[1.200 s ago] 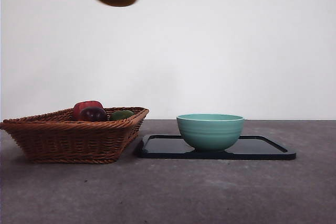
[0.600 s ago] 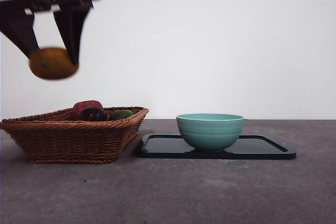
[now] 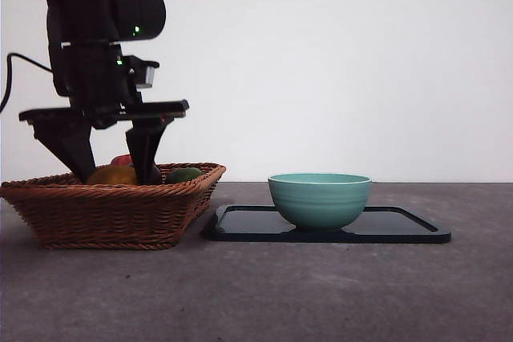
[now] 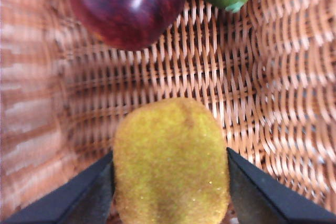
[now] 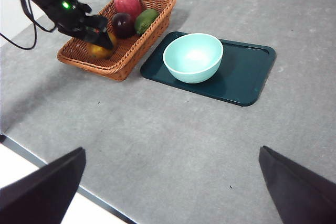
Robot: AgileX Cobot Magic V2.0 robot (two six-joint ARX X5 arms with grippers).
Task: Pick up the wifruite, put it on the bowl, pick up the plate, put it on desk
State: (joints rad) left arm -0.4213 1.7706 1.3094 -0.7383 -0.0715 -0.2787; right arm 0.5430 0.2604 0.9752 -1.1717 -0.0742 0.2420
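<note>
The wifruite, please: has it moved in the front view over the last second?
Yes. The wifruite has come down from high above the wicker basket into it, clamped in the left gripper.

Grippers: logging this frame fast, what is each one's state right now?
Left gripper: shut on the roundish orange-brown wifruite, down inside the woven wicker basket.
Right gripper: open, holding nothing, above the dark grey desk.

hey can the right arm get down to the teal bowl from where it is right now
Probably yes. The right gripper hangs open above bare desk, the bowl stands uncovered on the dark tray, and the left gripper is at the basket.
</note>
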